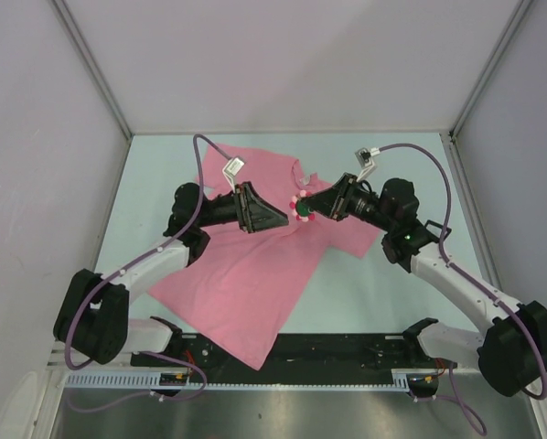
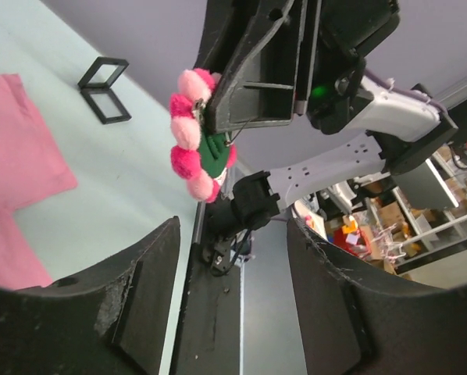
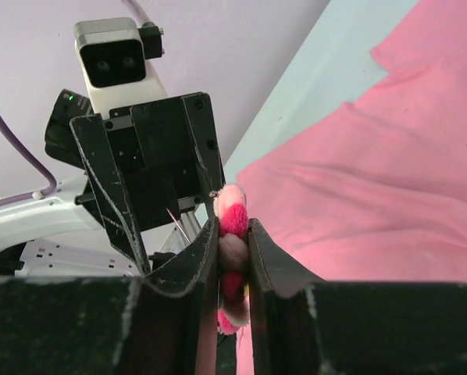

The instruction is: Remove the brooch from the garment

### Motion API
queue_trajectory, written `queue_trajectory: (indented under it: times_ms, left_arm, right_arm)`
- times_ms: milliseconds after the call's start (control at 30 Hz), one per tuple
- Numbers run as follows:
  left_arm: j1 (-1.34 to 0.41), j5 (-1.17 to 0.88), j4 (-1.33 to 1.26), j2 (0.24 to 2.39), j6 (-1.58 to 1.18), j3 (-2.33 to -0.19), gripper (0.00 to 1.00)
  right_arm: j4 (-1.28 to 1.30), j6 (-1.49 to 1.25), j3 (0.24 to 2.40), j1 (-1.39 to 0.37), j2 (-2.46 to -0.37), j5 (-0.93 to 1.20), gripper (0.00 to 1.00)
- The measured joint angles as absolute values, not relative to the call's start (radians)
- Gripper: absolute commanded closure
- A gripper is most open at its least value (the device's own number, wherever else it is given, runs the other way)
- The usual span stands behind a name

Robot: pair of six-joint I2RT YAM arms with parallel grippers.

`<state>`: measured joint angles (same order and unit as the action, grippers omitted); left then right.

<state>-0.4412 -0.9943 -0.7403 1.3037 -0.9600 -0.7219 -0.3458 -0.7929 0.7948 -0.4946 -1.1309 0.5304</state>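
The brooch (image 1: 301, 207), a ring of pink and pale fluffy petals round a green middle, is pinched edge-on between the fingers of my right gripper (image 1: 312, 208). In the right wrist view the brooch (image 3: 233, 219) fills the narrow gap of the right gripper (image 3: 233, 234), with a thin pin sticking out to its left. No fabric hangs from it. The garment (image 1: 246, 283), a pink T-shirt, lies flat on the table below. My left gripper (image 1: 281, 219) faces the brooch (image 2: 194, 133) from the left. The left gripper (image 2: 232, 234) stands open with nothing in it.
A black rail (image 1: 328, 347) runs along the near table edge between the arm bases. Small black frames (image 2: 105, 90) lie on the pale table past the shirt (image 2: 15, 156). Grey enclosure walls stand at the left, right and back.
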Motion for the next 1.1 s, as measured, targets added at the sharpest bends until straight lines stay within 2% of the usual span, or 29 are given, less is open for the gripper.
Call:
queue_trajectory:
  times_ms: [233,600,667,800,1033,1100]
  left_arm:
    - [-0.449,-0.966,-0.934,1.335,-1.073,-0.681,0.39]
    - [-0.455,-0.929,-1.034,1.38,-1.165,-0.681,0.58]
    - [-0.455,-0.927,-1.039,1.387,-1.174,-0.681,0.58]
    - [-0.456,-0.927,-1.029,1.384,-1.175,-0.678,0.47]
    - [-0.458,-0.888,-0.856,1.337,-1.087,-0.677,0.49]
    - [-0.458,-0.865,-0.812,1.336,-1.07,-0.677,0.46]
  right_arm:
    - [-0.408,-0.82,0.795,-0.514,-1.186,0.52,1.0]
    - [-0.467,-0.837,0.795,-0.537,-1.211,0.483,1.0]
    - [-0.469,-0.837,0.794,-0.54,-1.21,0.477,1.0]
    - [-0.467,-0.835,0.783,-0.54,-1.196,0.469,1.0]
    - [-0.467,-0.838,0.772,-0.544,-1.169,0.472,1.0]
    - [-0.47,-0.839,0.767,-0.548,-1.165,0.478,1.0]
